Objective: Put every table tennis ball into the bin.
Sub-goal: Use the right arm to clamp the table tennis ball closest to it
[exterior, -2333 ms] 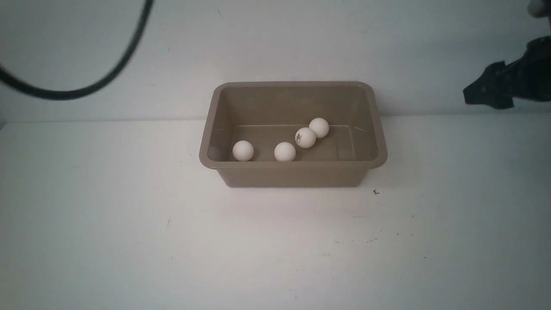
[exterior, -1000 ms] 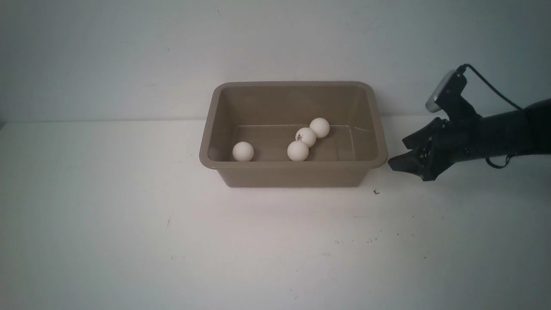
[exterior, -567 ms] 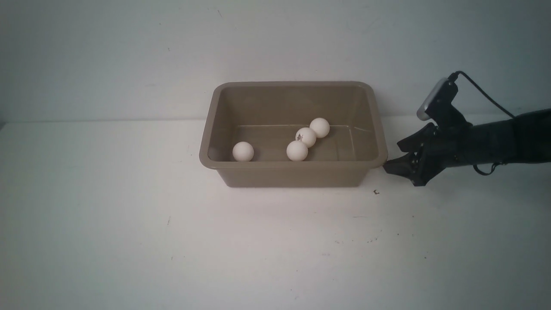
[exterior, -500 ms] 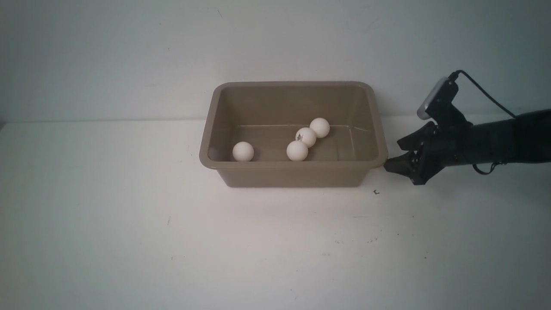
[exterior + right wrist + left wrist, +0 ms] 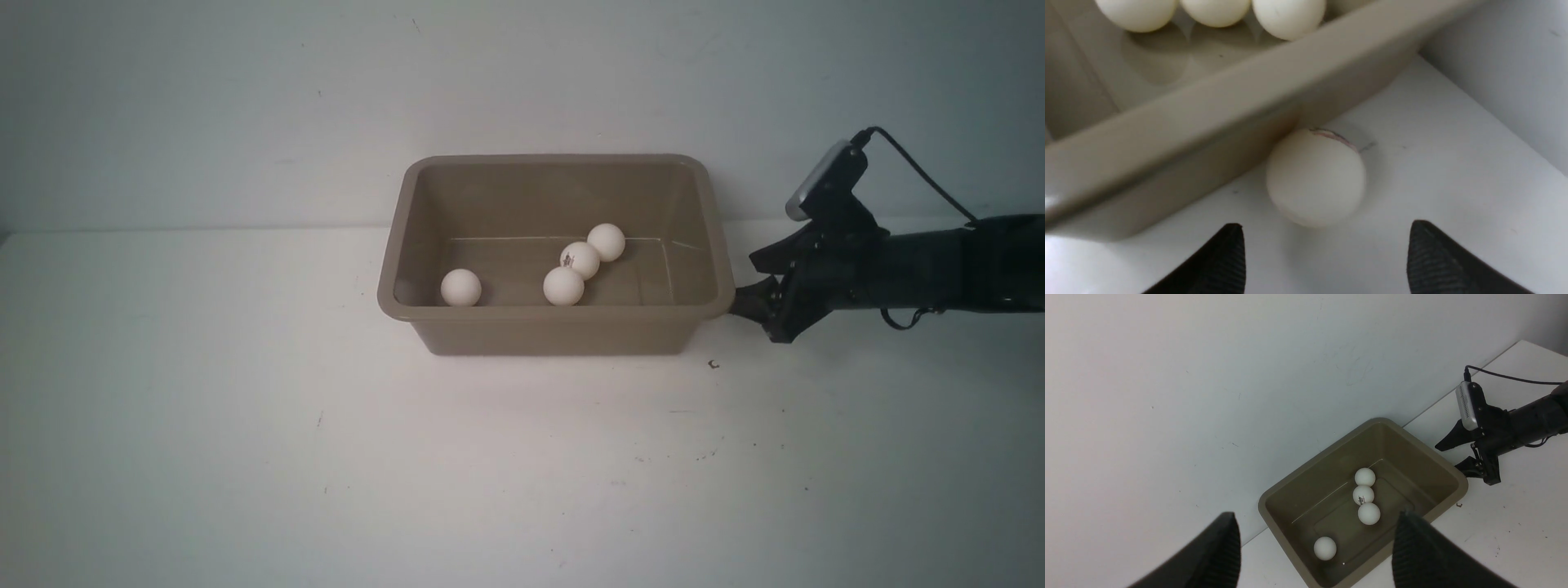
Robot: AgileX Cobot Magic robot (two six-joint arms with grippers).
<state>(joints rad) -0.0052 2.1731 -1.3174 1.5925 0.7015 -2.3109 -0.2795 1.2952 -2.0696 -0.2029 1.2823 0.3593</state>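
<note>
The taupe bin point(image 5: 555, 314) stands at mid-table with several white table tennis balls in it, such as one at its left end point(image 5: 461, 287) and one with a dark logo point(image 5: 580, 260). One more ball point(image 5: 1316, 177) lies on the table against the outside of the bin's wall point(image 5: 1167, 134); the front view hides it. My right gripper point(image 5: 743, 286) is low beside the bin's right end, open, with that ball just ahead of its fingertips point(image 5: 1326, 228). My left gripper point(image 5: 1317, 516) is open and empty, high above the bin point(image 5: 1274, 498).
A white wall rises close behind the bin. A small dark speck point(image 5: 713, 364) lies on the table near the bin's front right corner. The right arm point(image 5: 939, 269) reaches in from the right edge, its wrist camera cable looping above.
My right arm came down from the upper right and edged left until its open fingers reached the bin's right end. One ball inside rolled right and settled against the logo ball.
</note>
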